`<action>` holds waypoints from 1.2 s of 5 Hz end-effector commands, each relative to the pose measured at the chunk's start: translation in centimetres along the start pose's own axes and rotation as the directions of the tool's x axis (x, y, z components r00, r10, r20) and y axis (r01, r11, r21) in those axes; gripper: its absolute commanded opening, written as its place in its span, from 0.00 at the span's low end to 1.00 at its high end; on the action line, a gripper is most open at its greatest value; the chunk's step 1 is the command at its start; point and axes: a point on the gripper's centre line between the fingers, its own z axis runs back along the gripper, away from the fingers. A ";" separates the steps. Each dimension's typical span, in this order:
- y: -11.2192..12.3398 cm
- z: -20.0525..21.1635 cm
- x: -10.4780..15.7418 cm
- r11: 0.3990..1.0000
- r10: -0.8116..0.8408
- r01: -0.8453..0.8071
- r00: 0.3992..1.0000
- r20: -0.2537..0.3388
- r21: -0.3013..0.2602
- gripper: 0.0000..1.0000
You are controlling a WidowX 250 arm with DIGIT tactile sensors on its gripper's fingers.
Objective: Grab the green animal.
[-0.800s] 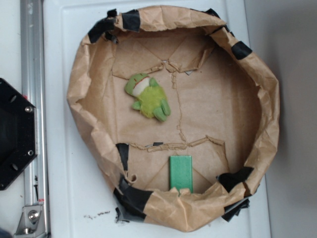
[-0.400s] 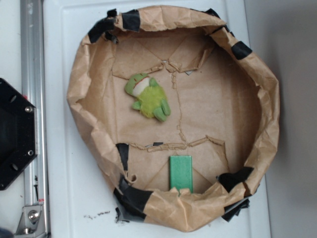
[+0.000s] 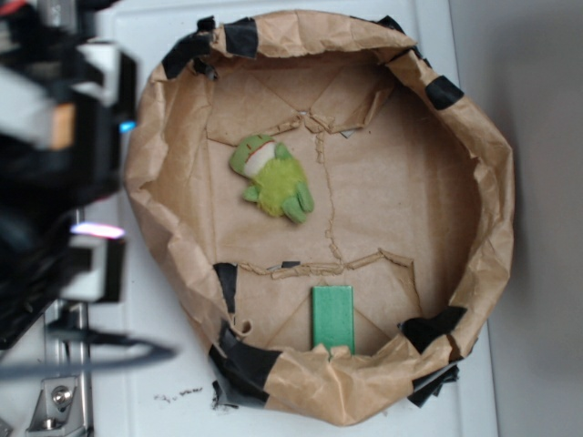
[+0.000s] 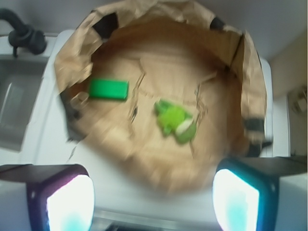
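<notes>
Although the exterior view blurs the arm point(image 3: 55, 173) into a dark mass along the left edge of the picture, the wrist view shows us the gripper point(image 4: 153, 192) clearly enough: its two fingers point(image 4: 65, 197) stand far apart at the bottom corners of that picture, with nothing between them and nothing touching them. We see them held over the white surface point(image 3: 118, 355), on the near side of the paper-lined basket point(image 3: 492, 182) and well above its floor. The green animal point(image 3: 271, 177) lies on the brown paper floor of the basket, in the upper left part as the exterior view shows it, near the wall but apart from it, with its darker head and white face patch turned toward the upper left. In the wrist view we find it point(image 4: 174, 120) near the middle of the floor, blurred. The flat green block point(image 3: 332, 319) rests against the bottom wall of the basket, well apart from the animal, with a raised crease of paper running between the two. Patches of black tape point(image 3: 241, 36) mark the crumpled rim at several places.
</notes>
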 end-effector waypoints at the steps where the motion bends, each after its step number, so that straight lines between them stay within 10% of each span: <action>1: 3.1 -7.0 3.0 0.997 -0.080 0.080 0.992 -0.095 0.000 1.00; 4: 1.1 -20.9 -0.5 0.922 -0.387 0.374 0.903 -0.185 -0.104 1.00; 5: 1.6 -18.4 1.4 0.932 -0.360 0.352 0.925 -0.121 -0.086 0.00; 6: 0.9 -13.7 3.4 0.934 -0.340 0.325 0.937 -0.081 -0.150 0.00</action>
